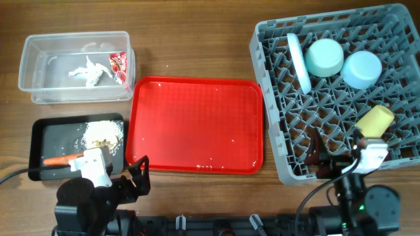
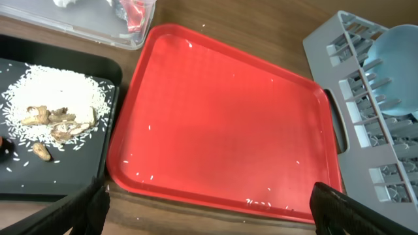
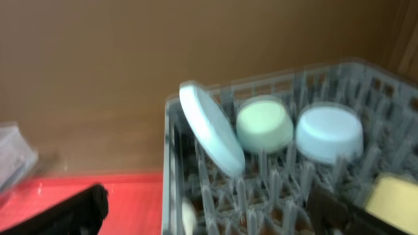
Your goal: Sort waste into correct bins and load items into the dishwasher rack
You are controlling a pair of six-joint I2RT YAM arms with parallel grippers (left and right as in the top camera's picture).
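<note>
Rack loaded, bins filled: a last check before I pull clear.

The rack [image 1: 270, 141] fills the right of the frame, with the plate [image 1: 298, 62] on edge and the green bowl [image 1: 324, 57], blue bowl [image 1: 361, 69] and yellow cup [image 1: 375, 121] among its pegs. Napkin [image 1: 90, 69] and wrapper [image 1: 119, 65] lie in the clear tub [image 1: 46, 95], upper left. Scraps [image 1: 102, 133] and carrot [image 1: 60, 159] sit in the black tray [image 1: 52, 134], lower left. I cannot pick out the spoon. My left fingers [image 2: 78, 209] are spread wide over the red tray [image 1: 197, 124], and my right fingers [image 3: 65, 209] are wide above the rack's near edge. Both hold nothing. I would hunt for the spoon, then lift straight up, clear of the pegs and the leaning plate.
</note>
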